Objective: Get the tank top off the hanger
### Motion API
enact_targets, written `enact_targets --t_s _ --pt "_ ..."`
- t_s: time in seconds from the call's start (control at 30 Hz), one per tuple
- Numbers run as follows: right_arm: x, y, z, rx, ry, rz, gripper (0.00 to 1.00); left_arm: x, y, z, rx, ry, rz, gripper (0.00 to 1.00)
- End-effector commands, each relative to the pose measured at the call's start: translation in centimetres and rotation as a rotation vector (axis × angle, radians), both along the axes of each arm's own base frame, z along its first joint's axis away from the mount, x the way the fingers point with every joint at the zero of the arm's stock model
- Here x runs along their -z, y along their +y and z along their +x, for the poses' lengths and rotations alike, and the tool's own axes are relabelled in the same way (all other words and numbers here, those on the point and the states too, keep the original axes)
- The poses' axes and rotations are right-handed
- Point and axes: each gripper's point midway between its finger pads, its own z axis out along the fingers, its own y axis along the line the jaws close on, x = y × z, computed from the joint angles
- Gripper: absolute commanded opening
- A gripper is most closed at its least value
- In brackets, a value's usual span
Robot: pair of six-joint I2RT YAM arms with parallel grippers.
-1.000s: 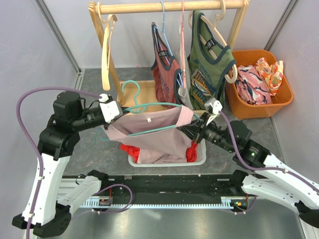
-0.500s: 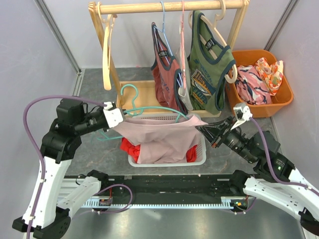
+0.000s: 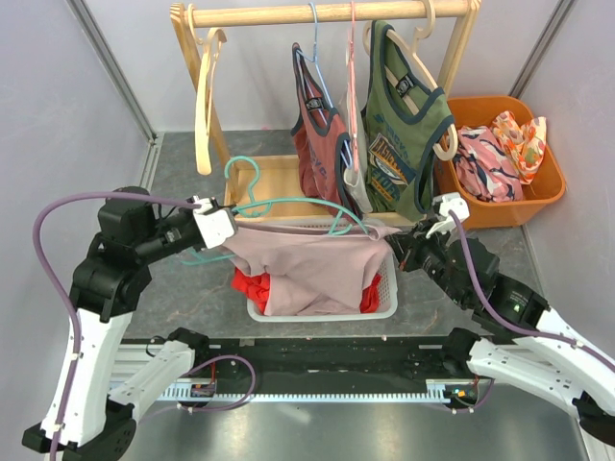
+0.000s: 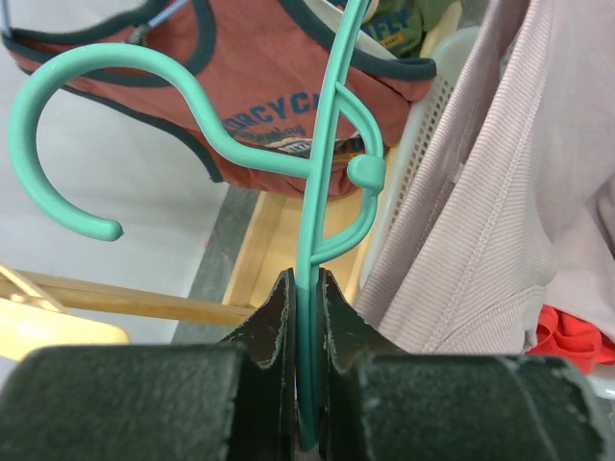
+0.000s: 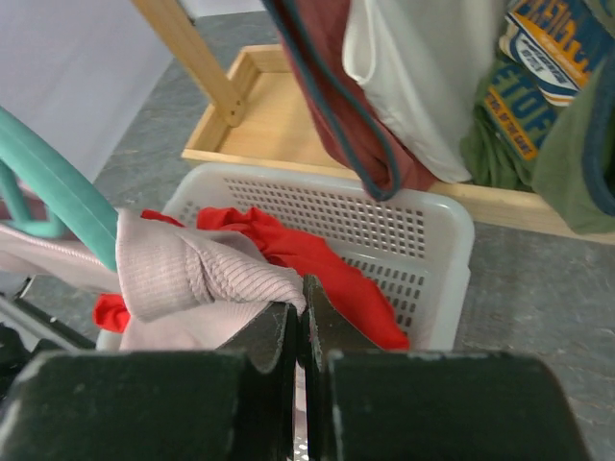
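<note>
Over the white perforated plastic basket (image 3: 388,298), the pink ribbed tank top (image 3: 307,264) sags from the teal plastic hanger (image 4: 366,171). Left gripper (image 4: 306,288) pinches hanger wire; right gripper (image 5: 300,309) pinches bunched strap fabric. Likely light, limp, stretchy; grip hem or strap.

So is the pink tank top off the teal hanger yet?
Still on: the tank top drapes from the hanger, its strap pinched in the right fingers.

The tank top (image 3: 307,269) covers most of the red cloth (image 3: 250,286); much of the teal hanger (image 4: 366,171) too.
</note>
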Motion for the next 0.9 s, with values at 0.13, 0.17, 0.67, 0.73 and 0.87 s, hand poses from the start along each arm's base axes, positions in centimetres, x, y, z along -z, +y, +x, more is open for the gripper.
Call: enact_targets --t_s 0.13,0.17,0.67,0.73,0.87 --pt "1.2 0.8 -2.2 -0.139 -0.011 0.008 0.0 -6.0 0.4 1.1 -0.067 -0.151 -0.1 0.02" --pt "1.0 1.3 -2.8 -0.195 -0.03 0.006 0.01 -6.3 0.0 1.1 -0.041 -0.146 -0.111 0.02" --pt "-12.0 -1.6 -3.6 -0.208 -0.286 -0.08 0.85 -2.2 -4.4 2.3 0.248 -0.147 0.062 0.02" --pt "-13.4 -0.9 -3.6 -0.239 -0.317 -0.091 0.84 -2.4 -5.2 2.3 0.292 -0.206 0.102 0.02" --pt "-15.6 1.2 -3.7 -0.324 -0.366 -0.084 0.84 -3.5 -6.5 2.2 0.344 -0.254 0.119 0.02"
